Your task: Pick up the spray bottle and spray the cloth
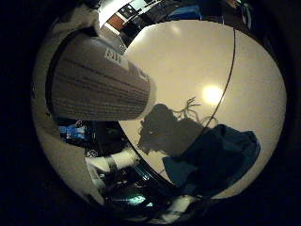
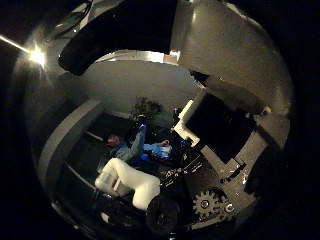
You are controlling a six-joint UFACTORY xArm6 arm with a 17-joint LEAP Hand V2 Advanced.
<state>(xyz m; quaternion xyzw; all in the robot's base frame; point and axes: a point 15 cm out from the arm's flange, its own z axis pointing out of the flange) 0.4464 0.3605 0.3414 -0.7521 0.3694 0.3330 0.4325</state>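
The spray bottle (image 1: 99,82), a white cylinder with a printed label, fills much of the little finger side view and lies close against my palm, above the table. My right hand (image 2: 225,135) shows as black and white finger parts and a gear, curled next to the bottle's pale body (image 2: 235,50). A dark blue cloth (image 1: 216,157) lies crumpled on the pale table (image 1: 188,61), near its edge. The shadow of hand and bottle (image 1: 164,129) falls on the table right beside the cloth.
A dark seam (image 1: 230,70) runs across the tabletop. Beyond the table's edge are the white robot arm (image 2: 130,182), dark floor and room clutter. A bright light reflects off the table (image 1: 211,94).
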